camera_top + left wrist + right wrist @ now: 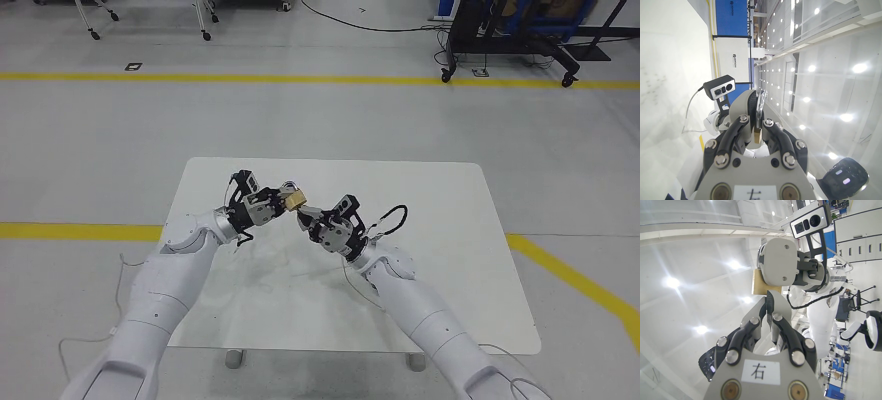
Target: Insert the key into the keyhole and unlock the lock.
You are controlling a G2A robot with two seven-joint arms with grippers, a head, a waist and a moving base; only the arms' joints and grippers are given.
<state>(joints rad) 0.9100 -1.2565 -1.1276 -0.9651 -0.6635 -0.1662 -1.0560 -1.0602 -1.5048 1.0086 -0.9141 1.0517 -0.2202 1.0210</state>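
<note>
While aloft, left hand (281, 198) around lock (295, 201)

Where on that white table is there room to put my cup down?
Bare: the white table from the right arm to its right edge, and the near wedge between the arms. Crowded: above the far middle, where the left gripper and right gripper meet at a brass padlock.

A white label (755, 192) bearing one black character sits on the left gripper (756, 113)'s grey housing. A second white label (761, 373) sits on the right gripper (769, 300). A blue-and-white panel (730, 43) carries printed logos.
</note>
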